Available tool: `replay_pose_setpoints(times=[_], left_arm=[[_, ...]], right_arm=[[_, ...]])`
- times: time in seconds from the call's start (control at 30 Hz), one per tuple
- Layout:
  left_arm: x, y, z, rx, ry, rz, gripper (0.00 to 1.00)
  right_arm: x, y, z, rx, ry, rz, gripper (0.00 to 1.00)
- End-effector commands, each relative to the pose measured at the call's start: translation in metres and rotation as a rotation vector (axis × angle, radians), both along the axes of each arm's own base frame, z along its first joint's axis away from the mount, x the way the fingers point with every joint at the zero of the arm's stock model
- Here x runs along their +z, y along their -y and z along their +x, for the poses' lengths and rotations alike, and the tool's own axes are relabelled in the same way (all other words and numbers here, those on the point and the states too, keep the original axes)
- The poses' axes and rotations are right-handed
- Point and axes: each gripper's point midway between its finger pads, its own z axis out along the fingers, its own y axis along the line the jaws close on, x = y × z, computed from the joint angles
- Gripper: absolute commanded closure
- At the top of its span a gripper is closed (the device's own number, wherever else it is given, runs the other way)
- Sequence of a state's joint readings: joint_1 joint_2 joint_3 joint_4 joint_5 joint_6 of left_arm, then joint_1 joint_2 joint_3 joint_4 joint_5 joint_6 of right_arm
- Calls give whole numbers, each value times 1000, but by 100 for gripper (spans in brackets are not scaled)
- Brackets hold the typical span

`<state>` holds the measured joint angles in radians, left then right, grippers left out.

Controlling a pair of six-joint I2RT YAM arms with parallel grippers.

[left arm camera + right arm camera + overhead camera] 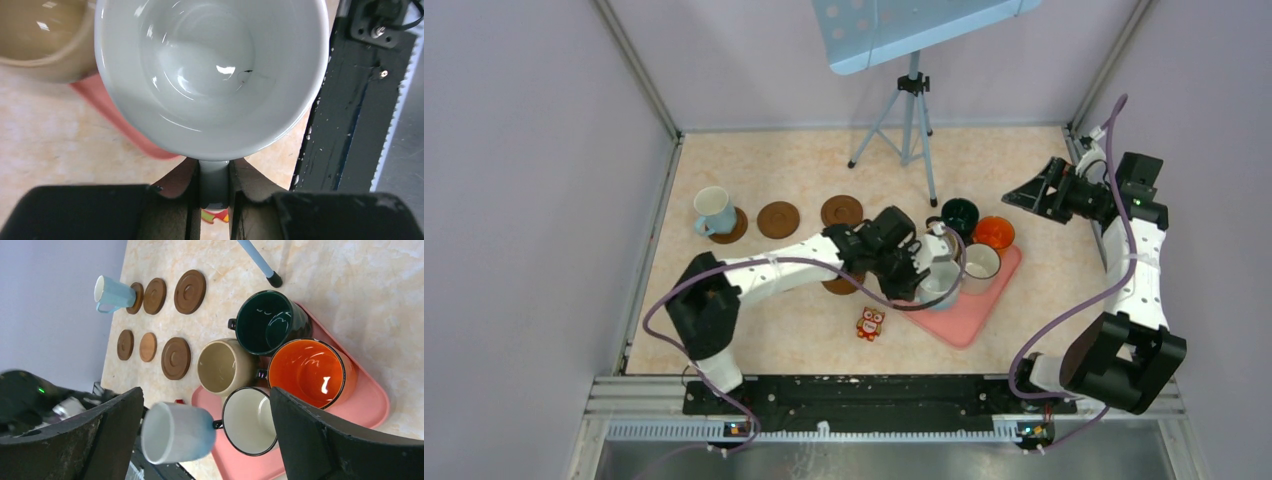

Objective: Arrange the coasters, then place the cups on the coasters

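My left gripper (215, 200) is shut on the handle of a white cup (210, 75), which hangs over the near left corner of the pink tray (107, 107). From the right wrist that cup (177, 432) looks raised and tilted. On or by the tray stand a dark green cup (267, 322), an orange cup (306, 372), a beige cup (223, 366) and a cream black-rimmed cup (250, 420). A light blue cup (714, 212) stands on a coaster (734, 228) at the far left. Bare coasters (778, 219) (841, 211) lie beside it, with others (125, 344) (148, 346) (175, 358) in a nearer row. My right gripper (1024, 195) hovers open and holds nothing.
A small red owl figure (870, 323) stands on the table to the left of the tray (969, 310). A tripod (911, 130) carrying a blue perforated panel stands at the back centre. Walls close the table on three sides, and a black rail (874, 395) runs along the near edge.
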<state>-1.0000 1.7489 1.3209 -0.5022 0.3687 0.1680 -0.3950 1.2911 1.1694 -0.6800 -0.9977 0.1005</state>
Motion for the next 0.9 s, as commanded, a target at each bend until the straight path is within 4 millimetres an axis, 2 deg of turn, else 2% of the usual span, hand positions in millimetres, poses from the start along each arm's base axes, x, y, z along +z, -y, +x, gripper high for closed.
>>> replay_pose_setpoints(times=[0.0,0.13,0.27,0.37,0.47,0.57,0.77,0.87], left_arm=[[89,-1,24,-31,91,-266,100],[105,-38,52,50,142,-287,100],[113,-87,79,164,208,-271,100],[115,-126,88,217,256,-248,100],[112,-165,95,282,273,-223,100],[106,-202,99,347,286,-188,100],[79,-271,82,470,257,-108,100],[72,-307,80,546,271,-62,100]], right_arm=[[8,-3,0,35,55,-8,5],[13,-3,1,41,76,-10,5],[14,-2,5,37,83,-14,5],[13,-4,9,47,80,-14,5],[12,-18,12,88,77,-31,5],[9,-36,17,123,78,-91,5],[1,-78,19,231,95,-199,5],[-2,-100,17,283,97,-242,5]])
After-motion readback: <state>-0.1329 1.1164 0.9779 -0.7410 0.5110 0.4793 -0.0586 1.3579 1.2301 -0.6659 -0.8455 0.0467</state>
